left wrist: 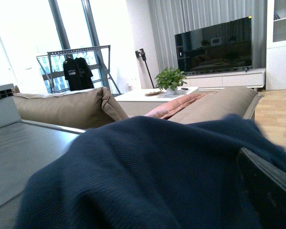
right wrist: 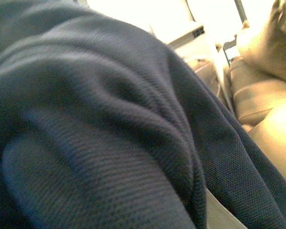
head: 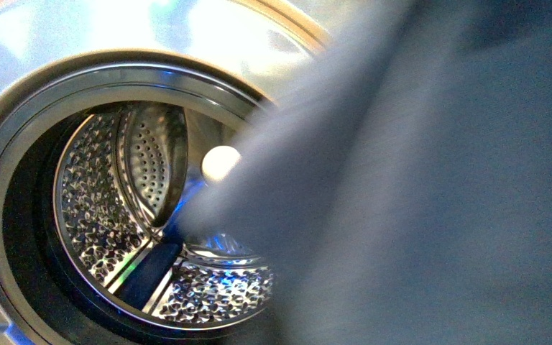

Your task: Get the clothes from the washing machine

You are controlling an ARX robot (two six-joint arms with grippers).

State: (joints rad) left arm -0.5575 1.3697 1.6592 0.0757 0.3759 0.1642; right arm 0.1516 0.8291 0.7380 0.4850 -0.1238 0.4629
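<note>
The washing machine [head: 57,43] fills the front view, its round porthole open onto the perforated steel drum [head: 100,208]. The clothes [head: 431,194], a slate-blue garment, hang blurred close to the camera and cover the right half of the porthole. In the left wrist view the navy clothes [left wrist: 148,176] lie draped across the lower frame. One dark finger [left wrist: 269,191] of my open left gripper shows beside them. In the right wrist view the clothes [right wrist: 100,133] fill nearly the whole frame and hide the jaws, which are shut on the fabric.
A beige sofa [left wrist: 62,107] with cushions [right wrist: 262,100] stands behind the arms. Beyond it are a white low table with a plant [left wrist: 170,78], a television [left wrist: 214,45] and a drying rack [left wrist: 78,64]. A grey flat surface [left wrist: 24,157] lies beside the left arm.
</note>
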